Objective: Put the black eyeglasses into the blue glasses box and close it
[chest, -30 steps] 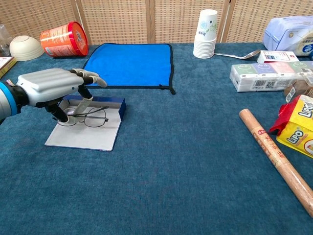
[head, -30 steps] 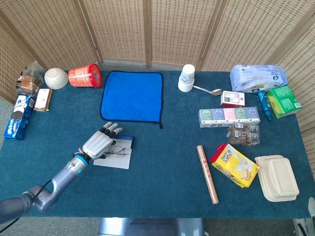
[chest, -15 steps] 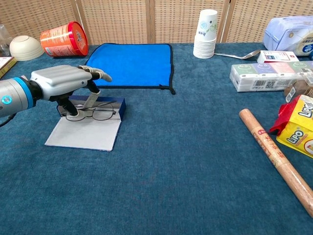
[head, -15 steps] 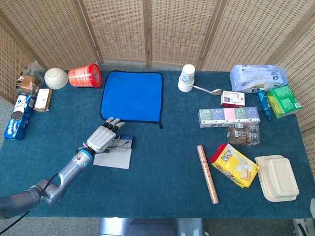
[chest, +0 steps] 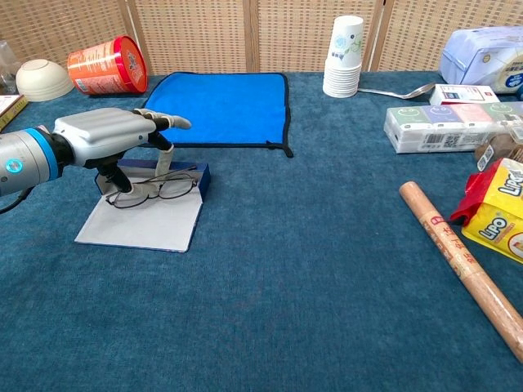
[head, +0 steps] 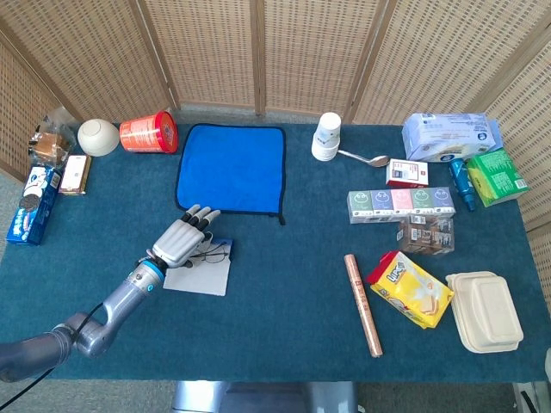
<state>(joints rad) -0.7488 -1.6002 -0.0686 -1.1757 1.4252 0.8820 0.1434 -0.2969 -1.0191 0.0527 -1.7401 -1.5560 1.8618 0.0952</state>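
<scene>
at the far left of the blue-covered counter [head: 284,301] a cookie packet [head: 26,206] lies flat along the edge, its writing too small to read, with a pale bowl [head: 98,136] and a tipped red canister [head: 148,133] behind it, all pushed back as if to leave the working area free. just right of them the left hand [chest: 110,137] hangs low over the blue glasses box [chest: 160,176], which lies open with its pale lid flap spread flat toward the front. the hand is opening at the black eyeglasses [chest: 155,188], a fingertip touching the frame, the other fingers stretched forward; the glasses sit tilted at the box's front edge, partly over the flap, and it looks as if they are being let go, though whether they already rest inside cannot be told. the box is not yet closed. behind it a blue cloth [head: 231,167] lies spread flat. further right stand a stack of paper cups [chest: 344,55] and a spoon [chest: 398,91], then a long multi-colour carton [chest: 448,126] with a barcode label. a brown roll [chest: 462,265] lies diagonally beside a yellow snack bag [chest: 498,214] printed "uno". a white clamshell container [head: 488,311] sits at the far right. the right hand is not seen in either view.
</scene>
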